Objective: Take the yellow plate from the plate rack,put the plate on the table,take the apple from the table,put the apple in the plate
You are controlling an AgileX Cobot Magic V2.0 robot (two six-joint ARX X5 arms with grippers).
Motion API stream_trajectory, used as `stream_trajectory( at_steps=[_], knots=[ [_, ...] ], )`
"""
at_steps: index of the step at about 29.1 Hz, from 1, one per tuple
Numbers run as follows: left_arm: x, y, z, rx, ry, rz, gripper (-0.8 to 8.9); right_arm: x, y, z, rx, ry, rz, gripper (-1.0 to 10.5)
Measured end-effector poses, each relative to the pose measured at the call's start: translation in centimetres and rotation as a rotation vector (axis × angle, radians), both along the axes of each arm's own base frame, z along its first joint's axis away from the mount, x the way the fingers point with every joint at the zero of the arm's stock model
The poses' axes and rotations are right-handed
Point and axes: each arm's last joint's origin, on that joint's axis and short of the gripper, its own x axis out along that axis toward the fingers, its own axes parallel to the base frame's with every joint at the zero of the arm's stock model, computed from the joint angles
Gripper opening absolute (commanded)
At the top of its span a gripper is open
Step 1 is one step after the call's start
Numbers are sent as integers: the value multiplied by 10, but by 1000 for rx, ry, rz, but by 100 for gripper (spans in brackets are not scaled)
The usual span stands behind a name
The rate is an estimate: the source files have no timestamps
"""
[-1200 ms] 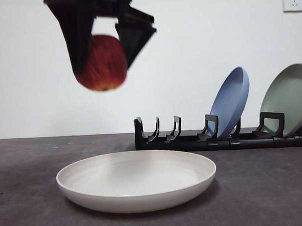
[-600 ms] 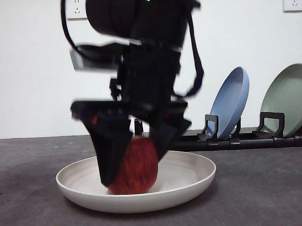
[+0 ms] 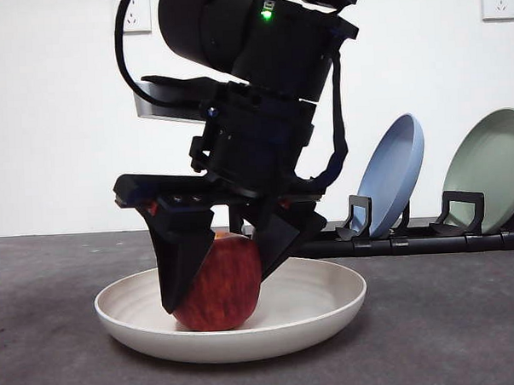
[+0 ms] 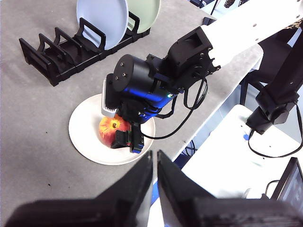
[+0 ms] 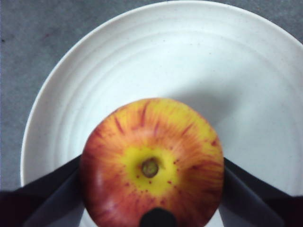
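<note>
The red apple (image 3: 218, 284) sits inside the cream yellow plate (image 3: 321, 300), which lies flat on the dark grey table (image 3: 451, 329). My right gripper (image 3: 219, 290) comes down from above and is shut on the apple, one black jaw on each side. The right wrist view shows the apple (image 5: 151, 165) from above, with its yellow stem patch, on the plate (image 5: 142, 56). My left gripper (image 4: 155, 161) is shut and empty, high above the scene, and looks down on the apple (image 4: 110, 128), the plate (image 4: 85, 137) and the black plate rack (image 4: 52, 56).
The plate rack (image 3: 267, 235) stands behind the plate and holds a blue plate (image 3: 397, 174) and a pale green plate (image 3: 491, 169) in its right slots. Its left slots hold nothing. The table edge (image 4: 189, 137) runs close beside the yellow plate.
My right gripper has come down with the apple from high at the left into the yellow plate. The apple now rests on the plate's floor.
</note>
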Motion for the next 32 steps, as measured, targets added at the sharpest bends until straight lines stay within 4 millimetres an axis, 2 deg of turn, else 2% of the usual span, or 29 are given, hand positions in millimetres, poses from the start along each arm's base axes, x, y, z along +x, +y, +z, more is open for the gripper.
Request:
stream_trajectory(
  at_steps=[3, 9, 14, 17, 20, 28, 29, 30, 32],
  knots=[
    [0, 0, 0, 0, 0, 0, 18, 0, 0, 0, 0, 0, 0, 576],
    [0, 0, 0, 0, 0, 0, 18, -3, -4, -11, -45, 32, 1, 577],
    [0, 0, 0, 1, 0, 0, 18, -6, -9, 1, -36, 26, -1, 577],
    [0, 0, 0, 1, 0, 0, 18, -11, -15, 26, 17, -13, -2, 577],
    [0, 0, 0, 1, 0, 0, 18, -20, -28, 61, 81, -60, -2, 577],
    [0, 0, 0, 1, 0, 0, 19, -62, -86, 132, 143, -112, -11, 557],
    [0, 0, 0, 1, 0, 0, 19, -67, -94, 139, 159, -125, -17, 526],
    [0, -1, 0, 3, 1, 0, 19, -74, -103, 148, 180, -138, -26, 442],
    [1, -3, 0, 8, 3, 0, 19, -87, -121, 161, 216, -155, -41, 183]
  ],
)
